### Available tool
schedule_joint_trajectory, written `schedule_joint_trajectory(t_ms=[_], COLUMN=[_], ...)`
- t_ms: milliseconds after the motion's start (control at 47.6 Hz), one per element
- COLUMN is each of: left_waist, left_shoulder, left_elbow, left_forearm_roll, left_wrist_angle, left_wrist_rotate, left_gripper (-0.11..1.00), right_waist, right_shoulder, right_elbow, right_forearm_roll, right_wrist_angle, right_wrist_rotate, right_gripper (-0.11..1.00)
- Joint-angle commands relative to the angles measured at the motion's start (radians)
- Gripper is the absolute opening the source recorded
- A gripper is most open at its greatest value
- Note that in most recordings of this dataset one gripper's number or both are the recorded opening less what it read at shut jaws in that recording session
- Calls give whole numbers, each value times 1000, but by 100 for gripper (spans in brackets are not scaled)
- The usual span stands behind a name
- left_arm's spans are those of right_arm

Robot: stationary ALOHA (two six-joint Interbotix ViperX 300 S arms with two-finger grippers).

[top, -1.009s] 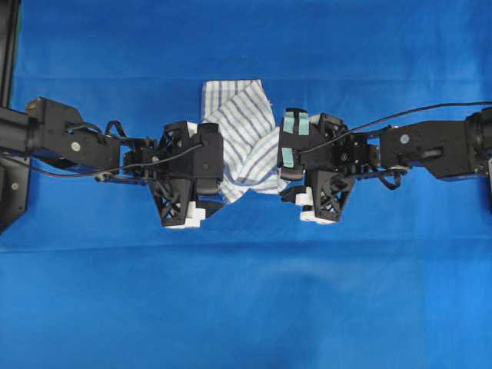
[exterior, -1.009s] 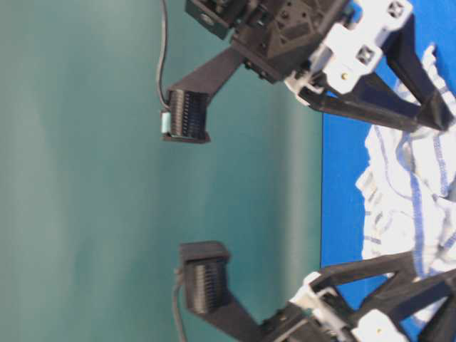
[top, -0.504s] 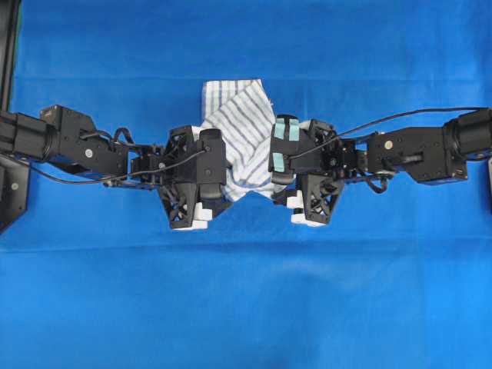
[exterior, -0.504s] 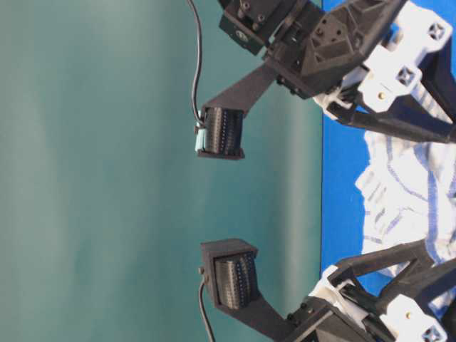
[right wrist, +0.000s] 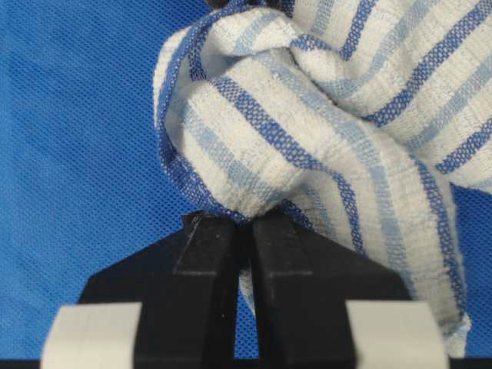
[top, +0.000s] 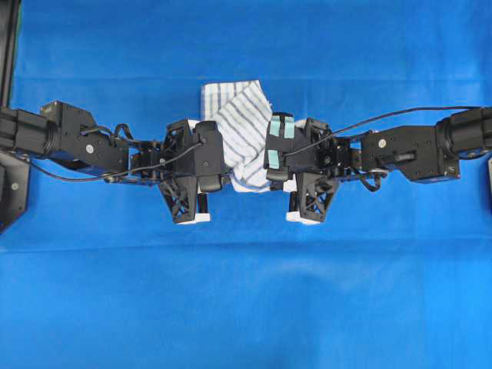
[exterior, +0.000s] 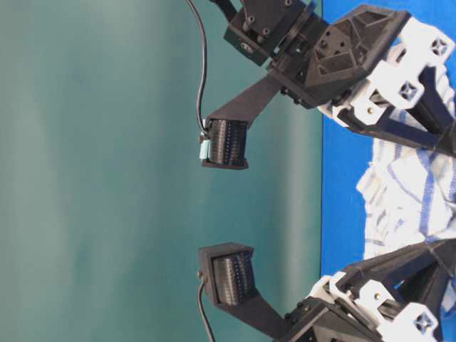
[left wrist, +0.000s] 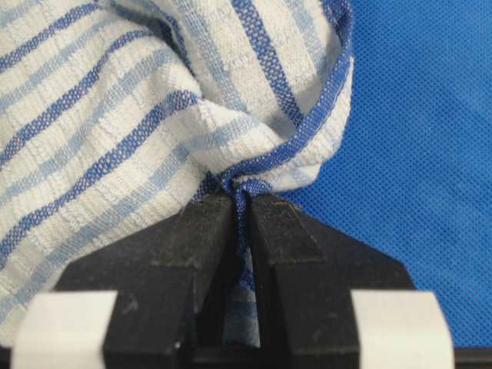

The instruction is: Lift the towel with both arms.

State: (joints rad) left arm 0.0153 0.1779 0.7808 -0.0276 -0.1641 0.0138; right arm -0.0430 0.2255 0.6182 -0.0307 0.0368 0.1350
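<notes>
Both grippers, left [left wrist: 240, 201] and right [right wrist: 242, 223], have their fingers pinched on towel [top: 242, 127] folds at 7 and 5 o'clock; they should rise evenly together.

Changes we record: left gripper [left wrist: 240, 201] and right gripper [right wrist: 244, 223], spread wide a second ago, now pinch folds of the towel [top: 244, 131]. The right arm has drawn nearer the middle. The towel, formerly spread lower between them, is now bunched narrower.
</notes>
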Motion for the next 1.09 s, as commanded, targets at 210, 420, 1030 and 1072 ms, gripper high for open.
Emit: schedule_joint_trajectory(t_ms=[210,420,1030,1072], left_waist=[-8,-8,5,6], left_shoulder=[-133,-316,-614,-623], left_elbow=[-14,-37,-291,-318], left_forearm_roll=[-2,-2,3,5], left_wrist_angle=[98,249,545,569], left_wrist_rotate=[-2,-2,3,3], left_gripper=[4,4,4,4], right_waist=[-5,-5,-12,-12], right_shoulder=[-110,-250,-561,-575], right_elbow=[-23,-52,-264,-284], right_forearm_roll=[5,3,-69,-75], right_wrist_angle=[55,163,408,422], right_wrist_rotate=[0,8,0,0], right_gripper=[4,4,4,4])
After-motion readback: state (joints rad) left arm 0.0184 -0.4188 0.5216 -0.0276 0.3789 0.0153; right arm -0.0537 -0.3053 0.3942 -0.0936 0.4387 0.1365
